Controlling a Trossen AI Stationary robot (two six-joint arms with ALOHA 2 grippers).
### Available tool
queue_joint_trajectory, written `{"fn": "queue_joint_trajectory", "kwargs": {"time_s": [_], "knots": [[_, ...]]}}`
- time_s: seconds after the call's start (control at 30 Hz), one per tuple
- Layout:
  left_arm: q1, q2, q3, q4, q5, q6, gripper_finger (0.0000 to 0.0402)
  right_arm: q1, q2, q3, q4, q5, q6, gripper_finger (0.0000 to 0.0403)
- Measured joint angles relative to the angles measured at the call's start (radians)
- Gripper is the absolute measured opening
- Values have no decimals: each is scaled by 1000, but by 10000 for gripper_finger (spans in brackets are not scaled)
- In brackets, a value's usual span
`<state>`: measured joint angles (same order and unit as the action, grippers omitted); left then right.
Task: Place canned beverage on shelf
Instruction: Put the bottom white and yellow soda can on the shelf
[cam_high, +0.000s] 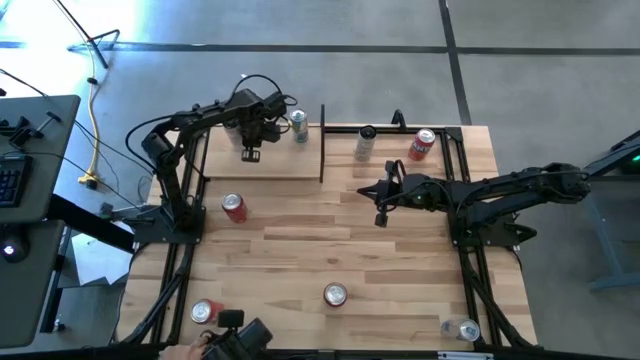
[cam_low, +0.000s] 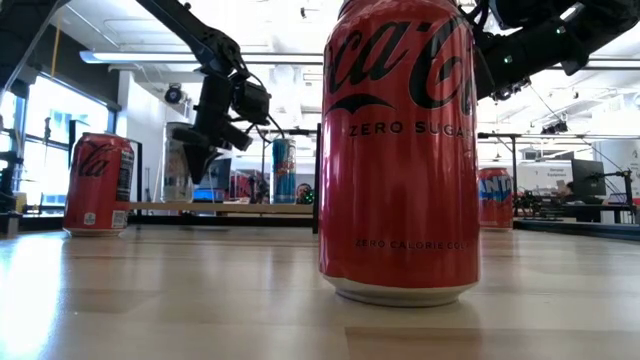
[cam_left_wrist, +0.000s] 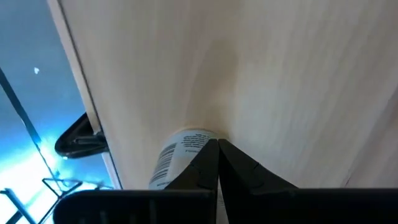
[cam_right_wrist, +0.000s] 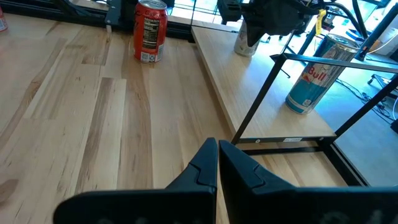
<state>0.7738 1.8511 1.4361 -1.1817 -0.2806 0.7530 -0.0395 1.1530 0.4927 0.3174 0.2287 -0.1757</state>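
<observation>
The shelf (cam_high: 262, 160), a pale board with black rod frames, is shown at the counter's (cam_high: 330, 245) far left corner. Two cans are seen on it: a blue-and-silver can (cam_high: 299, 125) near its right end frame, and a pale can (cam_left_wrist: 180, 155) partly hidden under the left end effector (cam_high: 249, 152), which hangs just above the board with its fingers pressed together, nothing pinched. The right end effector (cam_high: 381, 214) is held low over the counter, just right of the shelf's end frame, likewise pressed together and empty. A red can (cam_high: 234, 208) stands just in front of the shelf; a grey can (cam_high: 365, 143) and another red can (cam_high: 421, 144) stand to its right. For the next pickup, the fingers should first be spread, the can approached squarely at mid-height, and the end frame avoided.
</observation>
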Motion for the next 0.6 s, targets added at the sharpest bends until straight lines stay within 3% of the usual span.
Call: {"fn": "queue_joint_trajectory", "kwargs": {"time_s": [0.4,0.6], "knots": [[1,-54,0,6,-41,-19,0,0,0,0,0,0,0,0],[-36,-129,1,-65,15,-37,0,0,0,0,-1,0,0,0]]}}
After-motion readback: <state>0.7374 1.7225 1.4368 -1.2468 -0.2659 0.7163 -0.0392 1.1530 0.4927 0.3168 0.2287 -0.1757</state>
